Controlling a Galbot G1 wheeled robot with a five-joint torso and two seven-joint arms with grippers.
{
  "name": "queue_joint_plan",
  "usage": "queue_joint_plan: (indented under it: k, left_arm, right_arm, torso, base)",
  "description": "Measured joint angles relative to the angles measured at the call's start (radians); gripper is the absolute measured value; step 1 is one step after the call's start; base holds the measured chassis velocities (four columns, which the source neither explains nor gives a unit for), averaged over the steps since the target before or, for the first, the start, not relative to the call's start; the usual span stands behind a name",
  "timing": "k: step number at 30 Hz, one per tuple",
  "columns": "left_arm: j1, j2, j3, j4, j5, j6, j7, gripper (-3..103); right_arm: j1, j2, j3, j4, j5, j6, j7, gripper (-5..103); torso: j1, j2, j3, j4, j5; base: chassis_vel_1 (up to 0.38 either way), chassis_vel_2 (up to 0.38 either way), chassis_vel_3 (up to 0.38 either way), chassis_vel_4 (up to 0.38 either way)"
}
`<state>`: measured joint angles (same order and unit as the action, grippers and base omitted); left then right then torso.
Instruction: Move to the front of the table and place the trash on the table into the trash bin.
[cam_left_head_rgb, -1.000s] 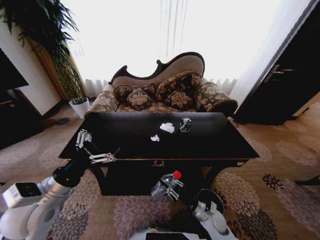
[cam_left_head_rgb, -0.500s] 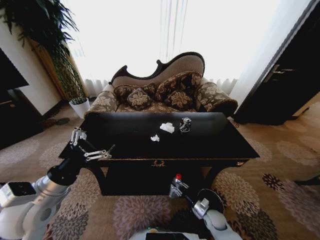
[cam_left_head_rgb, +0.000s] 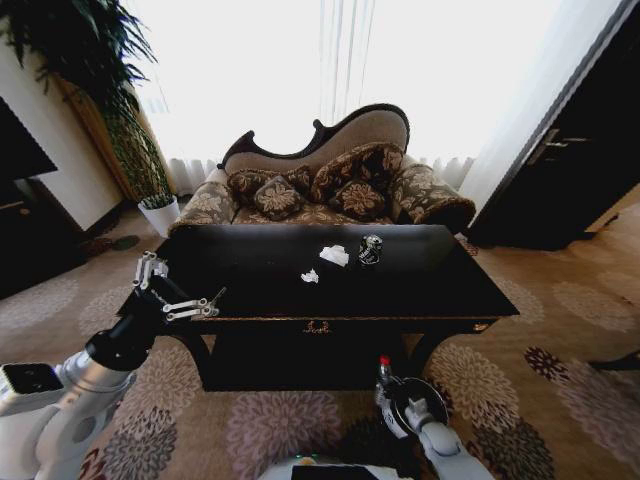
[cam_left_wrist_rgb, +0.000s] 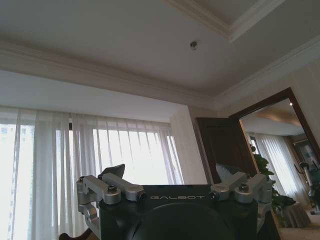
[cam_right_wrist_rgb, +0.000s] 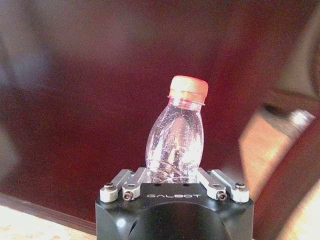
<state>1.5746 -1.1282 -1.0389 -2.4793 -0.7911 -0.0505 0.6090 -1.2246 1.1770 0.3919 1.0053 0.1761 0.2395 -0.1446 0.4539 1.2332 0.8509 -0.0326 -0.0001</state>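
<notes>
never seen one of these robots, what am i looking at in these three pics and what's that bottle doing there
It is a wheeled robot with two arms, each ending in a gripper. The wide picture comes from its head camera, looking down at a black table before a sofa. On the table lie a paper wad, a small scrap and a can.

The left gripper is open, raised beside the table's left edge. Its wrist camera points up at the ceiling and curtains.

The right gripper sits low, in front of the table. Its wrist camera shows it shut on a clear bottle with an orange-red cap.
</notes>
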Motion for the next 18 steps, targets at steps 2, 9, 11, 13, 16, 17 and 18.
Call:
queue_joint_plan:
  k: [2,9,11,13,16,17,18]
  left_arm:
    - [0.0,0.0,-0.001,0.0,0.0,0.0,0.0,100]
    - [0.003,-0.003,-0.002,0.003,0.007,0.0,0.001,100]
    - [0.003,-0.007,0.003,0.003,0.009,0.0,0.001,100]
    - [0.003,-0.008,0.01,0.004,0.011,0.0,0.001,100]
    - [0.002,-0.007,0.02,0.006,0.015,-0.002,0.002,100]
    - [0.002,-0.007,0.02,0.006,0.016,-0.003,0.002,100]
    - [0.002,-0.006,0.02,0.006,0.016,-0.003,0.003,100]
  right_arm:
    - [0.017,-0.008,-0.003,-0.022,0.037,-0.008,0.012,27]
    - [0.08,-0.03,0.015,-0.091,0.064,-0.01,-0.011,27]
    - [0.091,-0.032,0.022,-0.112,0.048,-0.01,-0.02,27]
    - [0.099,-0.035,0.03,-0.135,0.035,-0.01,-0.027,27]
    - [0.104,-0.038,0.048,-0.174,0.02,-0.009,-0.035,27]
    - [0.106,-0.041,0.054,-0.192,0.018,-0.008,-0.039,27]
    - [0.109,-0.042,0.057,-0.204,0.018,-0.007,-0.041,27]
  torso:
    - [0.0,0.0,0.0,0.0,0.0]
    - [0.0,0.0,0.0,0.0002,0.0]
    - [0.0,0.0,0.0,0.0002,0.0]
    - [0.0,0.0,0.0,0.0003,0.0]
    - [0.0,0.0,0.0,-0.0001,0.0]
    - [0.0,0.0,0.0,-0.0001,0.0]
    - [0.0,0.0,0.0,0.0,0.0]
  base:
    - [0.0,0.0,0.0,0.0]
    - [0.0,0.0,0.0,0.0]
    - [0.0,0.0,0.0,0.0]
    - [0.0,0.0,0.0,0.0]
    - [0.0,0.0,0.0,0.0]
    - [0.0,0.0,0.0,0.0]
    - [0.0,0.0,0.0,0.0]
